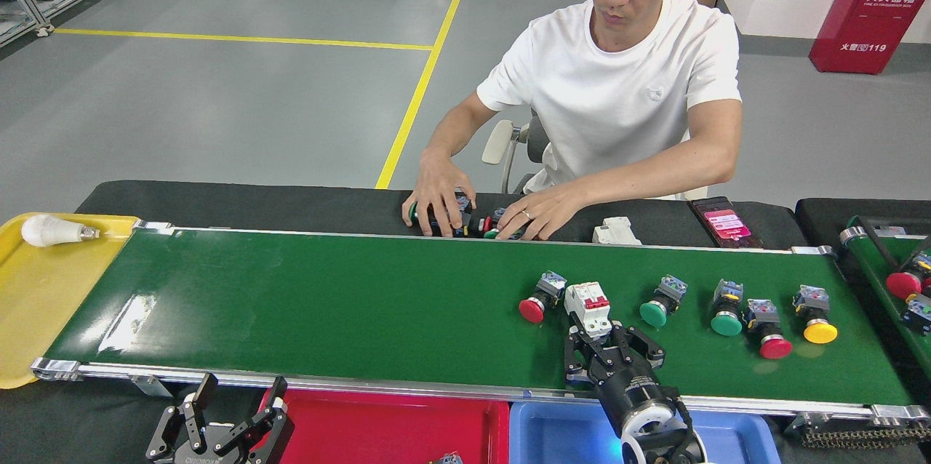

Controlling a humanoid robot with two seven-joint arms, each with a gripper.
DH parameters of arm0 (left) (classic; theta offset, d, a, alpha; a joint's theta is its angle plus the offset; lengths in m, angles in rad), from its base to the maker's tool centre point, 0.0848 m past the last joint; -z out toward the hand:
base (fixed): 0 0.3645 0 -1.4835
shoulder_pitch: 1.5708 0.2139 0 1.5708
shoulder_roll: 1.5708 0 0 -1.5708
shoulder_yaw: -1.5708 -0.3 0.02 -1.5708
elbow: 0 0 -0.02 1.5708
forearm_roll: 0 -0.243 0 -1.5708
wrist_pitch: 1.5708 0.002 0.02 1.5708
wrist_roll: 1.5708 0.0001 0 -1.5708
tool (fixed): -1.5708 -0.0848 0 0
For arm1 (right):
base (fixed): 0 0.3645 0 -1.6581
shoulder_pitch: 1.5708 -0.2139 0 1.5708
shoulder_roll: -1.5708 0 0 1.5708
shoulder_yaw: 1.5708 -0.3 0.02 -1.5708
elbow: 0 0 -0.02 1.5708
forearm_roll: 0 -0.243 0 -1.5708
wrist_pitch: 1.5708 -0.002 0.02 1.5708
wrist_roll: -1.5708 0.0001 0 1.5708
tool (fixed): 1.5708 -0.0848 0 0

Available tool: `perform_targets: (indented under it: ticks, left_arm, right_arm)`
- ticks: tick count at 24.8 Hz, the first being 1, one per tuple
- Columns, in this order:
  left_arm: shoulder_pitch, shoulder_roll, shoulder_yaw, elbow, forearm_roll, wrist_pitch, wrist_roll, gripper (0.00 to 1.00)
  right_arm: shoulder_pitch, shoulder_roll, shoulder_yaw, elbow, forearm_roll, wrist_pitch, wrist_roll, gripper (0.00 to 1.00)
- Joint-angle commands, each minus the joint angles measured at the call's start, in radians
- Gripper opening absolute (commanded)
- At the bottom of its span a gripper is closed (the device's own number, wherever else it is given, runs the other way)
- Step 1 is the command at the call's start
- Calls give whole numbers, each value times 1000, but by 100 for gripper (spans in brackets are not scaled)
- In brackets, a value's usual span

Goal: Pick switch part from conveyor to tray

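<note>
The right gripper (598,345) reaches over the near rail of the conveyor (327,304), its black fingers at the near end of the white switch part (588,308). The fingertips sit right at that end of the part, but whether they actually press on it cannot be told from this view. The left gripper (233,413) hangs off the conveyor's near edge, towards the conveyor's left end, fingers spread and holding nothing, just beside the left rim of the red tray (385,424).

The switch part lies on the conveyor, right of the belt's middle, nearer the near rail than the far one. Its long axis runs across the belt, tilted a little, with the red-marked end pointing to the far rail and the other end pointing back at the right gripper.

On the conveyor beside it lie a red push button (539,296) on its left and, on its right, two green buttons (660,301), another red one and a yellow one (816,313). A person's hands (438,195) rest on small parts beyond the conveyor's far rail. A blue tray (553,435) sits against the red tray, below the conveyor's near rail
</note>
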Motion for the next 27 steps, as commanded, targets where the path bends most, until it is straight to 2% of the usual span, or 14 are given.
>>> perform_targets:
  ticks: [1, 3, 6, 7, 10, 12, 15, 17, 18, 19, 20, 24, 27]
  left_arm:
    - [-31, 29, -48, -8, -4, -15, 3, 100]
    - [-80, 49, -122, 12, -33, -15, 3, 100]
    - [-180, 45, -188, 99, -97, -17, 3, 100]
    - [-204, 41, -200, 116, -105, -17, 3, 100]
    - [-301, 35, -275, 188, -125, -10, -3, 100]
    - [-364, 21, -317, 263, -125, -6, -9, 100]
    - [-419, -19, -333, 351, -128, -6, -20, 100]
    - [-444, -33, -343, 385, -128, -4, -23, 100]
    - [-464, -40, -355, 400, -131, -4, -23, 100]
    - [-481, -45, -364, 417, -143, -1, -23, 100]
    - [-496, -56, -366, 438, -160, 2, -23, 100]
    - [-547, -97, -369, 518, -206, 6, -21, 100]
    - [-582, -116, -376, 572, -208, 8, -21, 100]
  right_arm:
    - [-3, -14, -5, -70, -30, -36, -3, 10]
    - [40, -62, -8, -157, -76, -102, 0, 11]
    - [174, -150, -17, -295, -168, -249, 5, 14]
    - [203, -173, -22, -301, -192, -298, 3, 15]
    - [287, -239, -65, -300, -272, -576, -5, 20]
    - [362, -235, -158, -300, -300, -792, -5, 26]
    - [450, -227, -265, -300, -304, -795, -8, 26]
    - [480, -230, -339, -292, -311, -795, -8, 29]
    - [494, -227, -385, -280, -309, -795, -3, 36]
    - [511, -223, -416, -277, -309, -795, 0, 62]
    - [525, -216, -436, -277, -309, -795, 8, 98]
    - [528, -210, -476, -280, -317, -795, 28, 98]
    - [493, -183, -519, -283, -361, -795, 31, 98]
